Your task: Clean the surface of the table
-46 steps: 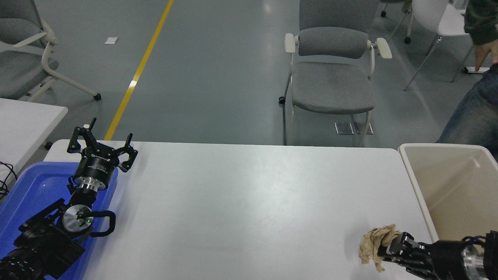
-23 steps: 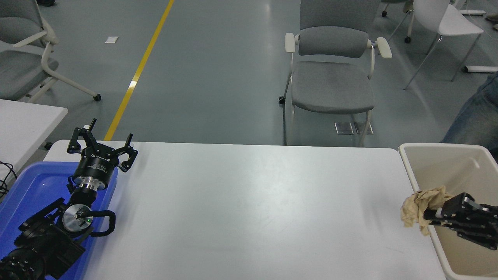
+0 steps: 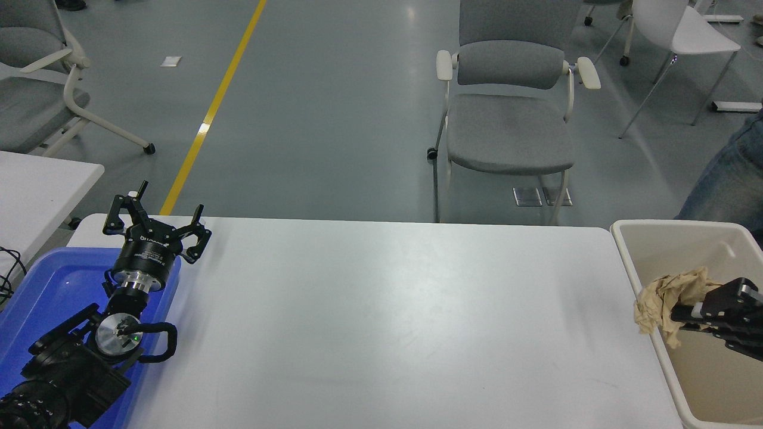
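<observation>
The right hand (image 3: 685,311) is clamped on a crumpled brown paper wad (image 3: 664,295), holding it just over the near-left rim of the beige bin (image 3: 632,262). The white worktop (image 3: 381,322) beside the bin looks bare of litter. This looks like the drop-off step: the next move calls for carrying the wad further inside the rim, then letting go. The left hand (image 3: 156,221) sits parked, fingers spread apart, above a blue tray (image 3: 36,286).
</observation>
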Motion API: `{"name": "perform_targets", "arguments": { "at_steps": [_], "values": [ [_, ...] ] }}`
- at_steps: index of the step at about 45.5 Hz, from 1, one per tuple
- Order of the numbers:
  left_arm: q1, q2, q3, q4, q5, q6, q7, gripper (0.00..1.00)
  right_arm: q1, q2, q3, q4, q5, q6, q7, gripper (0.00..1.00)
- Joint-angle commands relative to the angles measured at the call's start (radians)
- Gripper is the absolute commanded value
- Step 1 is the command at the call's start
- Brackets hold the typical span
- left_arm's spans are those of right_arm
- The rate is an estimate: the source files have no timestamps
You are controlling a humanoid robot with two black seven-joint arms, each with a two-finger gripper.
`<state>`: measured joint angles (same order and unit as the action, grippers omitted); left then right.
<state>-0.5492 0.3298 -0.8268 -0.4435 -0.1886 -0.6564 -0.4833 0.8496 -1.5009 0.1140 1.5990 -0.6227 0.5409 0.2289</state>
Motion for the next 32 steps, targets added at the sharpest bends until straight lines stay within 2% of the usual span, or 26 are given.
{"name": "perform_targets", "arguments": {
  "at_steps": [1, 16, 32],
  "values": [
    [0.0, 0.0, 0.0, 0.0, 0.0, 0.0, 0.0, 1.0, 0.0, -0.001, 0.003, -0.002, 0.001, 0.004, 0.0, 0.0],
    [0.0, 0.0, 0.0, 0.0, 0.0, 0.0, 0.0, 1.0, 0.003, 0.007, 0.006, -0.036, 0.003, -0.022, -0.003, 0.0],
    [0.0, 0.0, 0.0, 0.0, 0.0, 0.0, 0.0, 1.0, 0.04, 0.153, 0.003, -0.165, 0.004, -0.2, -0.023, 0.0]
  ]
}}
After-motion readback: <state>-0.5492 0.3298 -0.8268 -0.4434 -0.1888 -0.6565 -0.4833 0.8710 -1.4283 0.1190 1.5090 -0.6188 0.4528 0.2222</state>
